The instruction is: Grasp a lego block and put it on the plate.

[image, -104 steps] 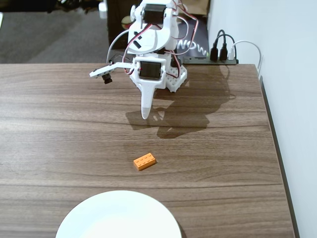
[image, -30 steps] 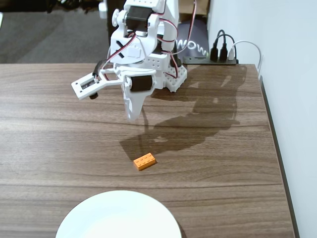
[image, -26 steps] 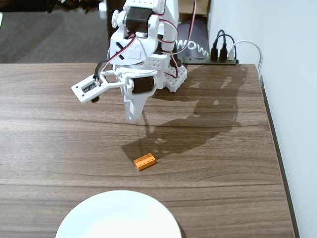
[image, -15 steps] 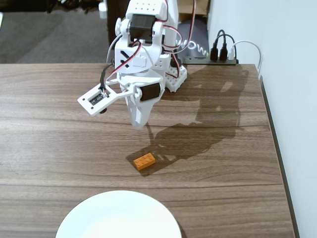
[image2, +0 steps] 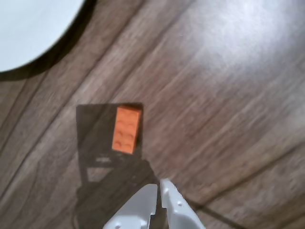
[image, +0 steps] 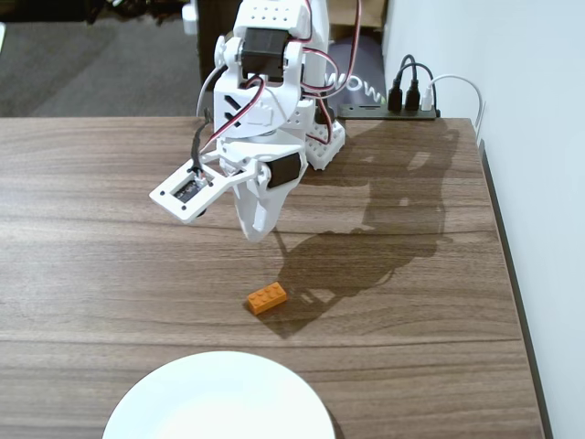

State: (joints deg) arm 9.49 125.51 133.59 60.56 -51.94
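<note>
Turned and edged forward over the last moments, tool now hanging above the wooden surface at centre frame, just short of the lego block, shadow already reaching it. Fingers pressed together, clenched on nothing. Approach under way, grasp not yet begun; opening needed first. Block lying flat, apart from the plate at bottom left. Wrist view adds the stud rows on the block and the closed tips below it.
</note>
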